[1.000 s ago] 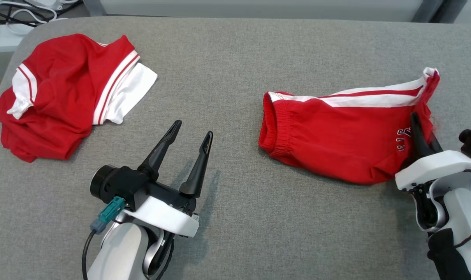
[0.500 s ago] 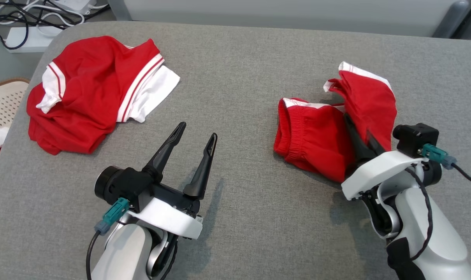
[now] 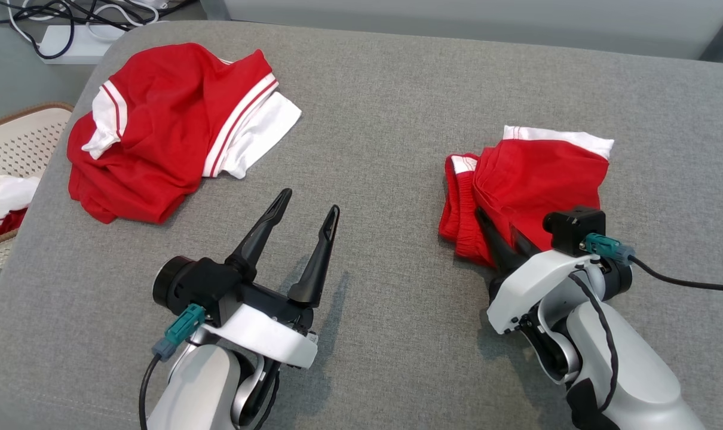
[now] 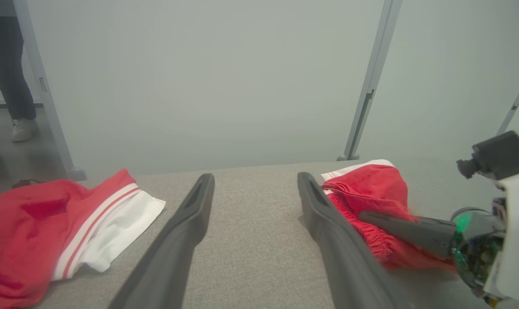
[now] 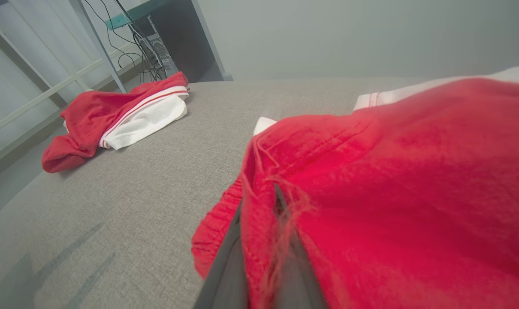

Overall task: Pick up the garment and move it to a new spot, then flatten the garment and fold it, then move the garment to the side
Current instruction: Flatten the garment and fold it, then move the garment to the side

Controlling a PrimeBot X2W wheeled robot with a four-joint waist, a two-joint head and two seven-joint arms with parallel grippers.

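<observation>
**Right claw (image 3: 496, 230) clenched on folded shorts (image 3: 535, 179)**

The red shorts lay doubled over on the right side of the grey surface (image 3: 385, 119), with the right claw pinching their near edge. The left claw (image 3: 311, 200) hovered mid-surface, spread wide and holding nothing. A crumpled red shirt (image 3: 158, 131) lay far left

The shorts (image 3: 541, 179) lie on the right half of the table (image 3: 385, 119), with the right tool (image 3: 498, 230) at their near edge. A second garment (image 3: 158, 137) lies at far left. The left tool (image 3: 308, 206) stands between them, nearer. A basket (image 3: 21, 143) sits off the table's left edge.
</observation>
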